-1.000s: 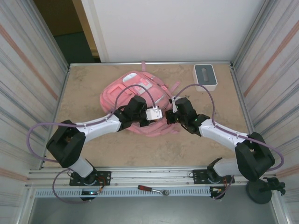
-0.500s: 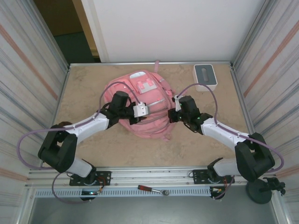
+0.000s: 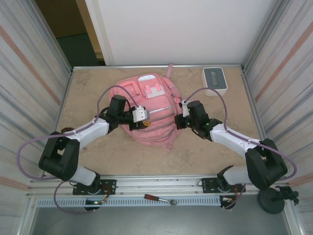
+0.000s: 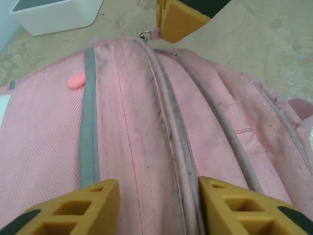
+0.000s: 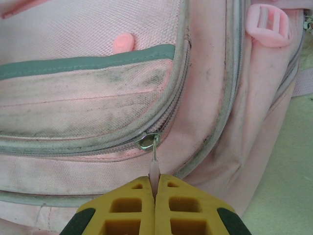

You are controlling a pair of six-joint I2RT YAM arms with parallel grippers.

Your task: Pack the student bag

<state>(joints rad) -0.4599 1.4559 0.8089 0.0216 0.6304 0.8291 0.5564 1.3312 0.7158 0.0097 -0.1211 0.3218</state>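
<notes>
The large soft pink fabric student bag (image 3: 151,105) lies flat on the sandy-brown table (image 3: 146,164), near the middle of its far edge, with the front pockets facing up. All the zips that I can see on it look closed, and I see nothing that has been put inside.

The right gripper (image 5: 154,188) has its yellow fingers pressed together on the thin pink pull tab (image 5: 154,164) of a grey zipper, near the bag's right side. The small metal slider (image 5: 147,142) sits at a bend of the zipper line. The left gripper (image 4: 157,196) hangs just over the left half of the bag. Its two fingers stand apart, with only fabric under them and nothing between them.

A small white box with a grey top (image 3: 214,81) stands at the far right corner of the table, apart from the bag. I cannot tell whether it is meant to go in.

My judgement is that the task is at an early step. A pocket must first be opened, so the packing itself and the closing of the bag are not yet done.
</notes>
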